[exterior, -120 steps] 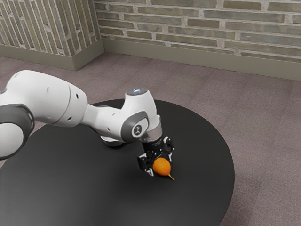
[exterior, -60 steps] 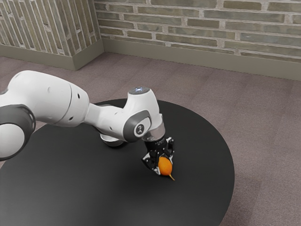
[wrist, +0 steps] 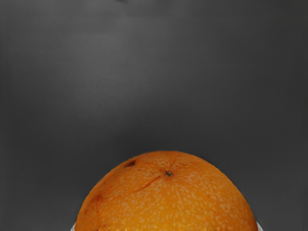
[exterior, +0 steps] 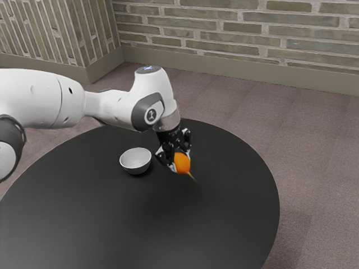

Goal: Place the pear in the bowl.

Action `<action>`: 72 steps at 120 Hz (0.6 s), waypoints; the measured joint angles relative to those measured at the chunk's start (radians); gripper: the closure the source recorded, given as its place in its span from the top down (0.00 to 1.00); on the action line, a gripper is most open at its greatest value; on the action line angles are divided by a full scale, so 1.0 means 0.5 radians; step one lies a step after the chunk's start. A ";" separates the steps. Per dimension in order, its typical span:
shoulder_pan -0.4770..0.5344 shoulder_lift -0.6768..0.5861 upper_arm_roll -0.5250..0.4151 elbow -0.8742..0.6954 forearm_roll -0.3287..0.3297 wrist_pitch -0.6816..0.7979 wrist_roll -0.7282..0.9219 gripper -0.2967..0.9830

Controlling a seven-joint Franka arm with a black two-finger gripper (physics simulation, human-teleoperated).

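My gripper (exterior: 175,159) is shut on the orange pear (exterior: 182,163) and holds it above the table, its thin stem pointing down toward the exterior view's right. The pear's speckled orange end (wrist: 168,197) looms large in the wrist view, with slivers of the pale fingertips at its two sides. A white bowl (exterior: 136,161) stands upright on the table, just to the exterior view's left of the gripper and apart from it. The part of the bowl's inside that shows holds nothing.
The round black table (exterior: 129,224) carries the bowl, and its curved edge runs along the exterior view's right. Behind it lie the floor and a brick wall (exterior: 235,33).
My gripper closed on the pear, then rose with it off the table and moved toward the exterior view's left. The bowl, earlier mostly behind the arm, has come into full view.
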 joint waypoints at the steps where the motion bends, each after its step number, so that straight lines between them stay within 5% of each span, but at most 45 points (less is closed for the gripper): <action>1: 0.001 0.000 0.014 0.007 0.000 -0.012 0.008 0.37; 32: 0.038 0.123 0.343 0.262 0.012 -0.360 0.300 0.35; 72: 0.091 0.270 0.433 0.379 -0.039 -0.614 0.597 0.31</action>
